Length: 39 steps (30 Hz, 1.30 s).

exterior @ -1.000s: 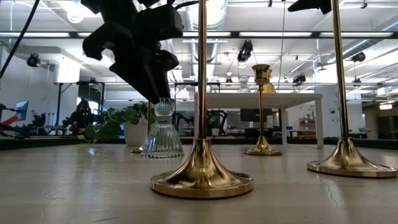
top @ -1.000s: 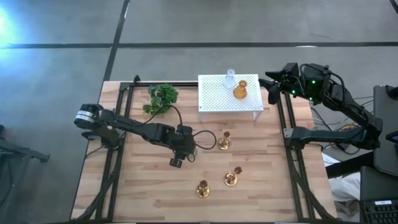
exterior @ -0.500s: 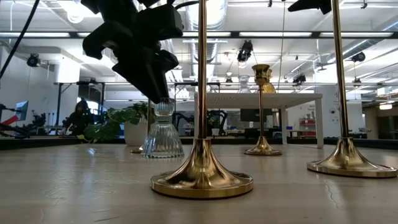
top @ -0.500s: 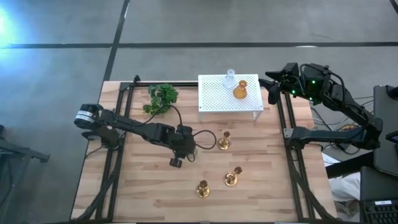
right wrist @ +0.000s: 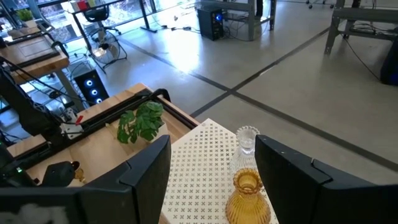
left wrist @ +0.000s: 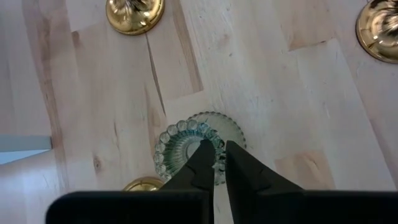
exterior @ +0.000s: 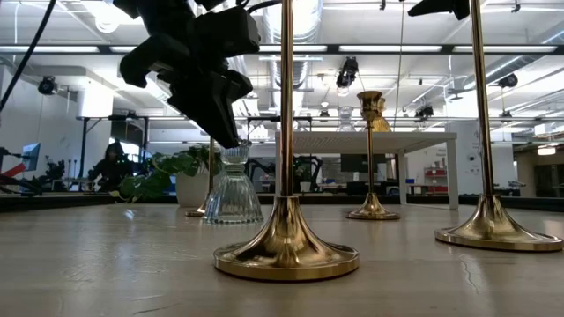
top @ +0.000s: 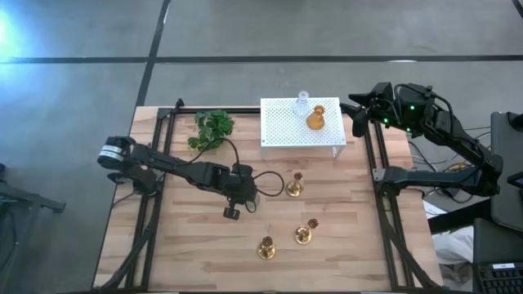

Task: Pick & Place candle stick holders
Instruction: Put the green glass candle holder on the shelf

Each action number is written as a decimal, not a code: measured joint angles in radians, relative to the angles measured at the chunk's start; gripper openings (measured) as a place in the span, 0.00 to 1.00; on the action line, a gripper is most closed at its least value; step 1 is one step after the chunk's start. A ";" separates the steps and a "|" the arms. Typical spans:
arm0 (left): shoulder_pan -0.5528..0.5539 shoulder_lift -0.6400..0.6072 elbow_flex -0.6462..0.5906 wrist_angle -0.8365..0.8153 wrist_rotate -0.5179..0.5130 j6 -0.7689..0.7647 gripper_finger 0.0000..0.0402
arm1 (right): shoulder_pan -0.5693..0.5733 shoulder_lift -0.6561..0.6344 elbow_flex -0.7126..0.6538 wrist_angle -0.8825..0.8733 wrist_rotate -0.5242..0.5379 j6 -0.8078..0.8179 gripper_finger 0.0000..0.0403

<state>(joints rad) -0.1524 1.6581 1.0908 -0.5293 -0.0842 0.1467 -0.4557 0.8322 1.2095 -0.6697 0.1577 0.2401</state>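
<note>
A pale green glass holder (left wrist: 189, 146) stands on the wooden table (top: 196, 245), left of the table's middle. My left gripper (top: 231, 212) is directly above it, shut on its top. Four gold candlesticks stand on their round bases nearby (top: 294, 186) (top: 306, 234) (top: 266, 247). An amber holder (top: 315, 119) and a clear holder (top: 301, 100) stand on the white perforated stand (top: 286, 131). My right gripper (top: 359, 122) waits open beside the stand's right end. My left gripper holds the pale green glass holder by its top rim (left wrist: 200, 144), pinched between the two nearly shut fingers (left wrist: 239, 168). The fingers come from above, pointing down. The holder's ribbed base (exterior: 233, 204) rests on the table, and it stands upright.
A green leafy plant (top: 212, 129) lies at the far left of the table. Black frame rails (top: 151, 204) run along both sides. Gold bases (left wrist: 135, 12) (left wrist: 379, 31) stand close around the glass holder. The near left of the table has free room.
My left gripper has shut on the top of the pale green glass holder. The holder still stands upright under the fingers, with its base still on the table.
</note>
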 joint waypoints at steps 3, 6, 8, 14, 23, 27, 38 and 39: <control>-0.002 0.000 0.003 -0.001 -0.003 0.000 0.05 | 0.000 0.000 0.000 0.000 0.000 0.000 0.56; -0.004 0.000 0.017 -0.008 -0.007 0.000 0.05 | 0.000 0.000 0.000 0.002 0.000 0.000 0.56; -0.004 0.000 0.034 -0.011 -0.009 -0.001 0.05 | 0.000 0.000 0.000 0.002 0.000 0.000 0.56; -0.004 -0.002 0.077 -0.034 -0.010 0.004 0.05 | 0.000 0.000 0.000 0.002 0.000 0.001 0.56; -0.005 -0.003 0.156 -0.155 0.000 0.002 0.04 | 0.000 0.000 0.000 0.002 -0.001 0.000 0.56; -0.005 -0.002 0.193 -0.170 0.004 0.002 0.03 | 0.000 0.000 0.000 0.002 -0.001 0.000 0.56; -0.006 -0.004 0.182 -0.175 -0.004 -0.005 0.03 | 0.000 0.000 0.000 -0.005 -0.002 -0.003 0.56; -0.006 -0.004 0.183 -0.177 -0.004 -0.007 0.03 | 0.000 0.000 0.000 -0.006 -0.002 -0.003 0.56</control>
<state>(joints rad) -0.1581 1.6543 1.2734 -0.7060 -0.0887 0.1397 -0.4559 0.8318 1.2095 -0.6754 0.1555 0.2367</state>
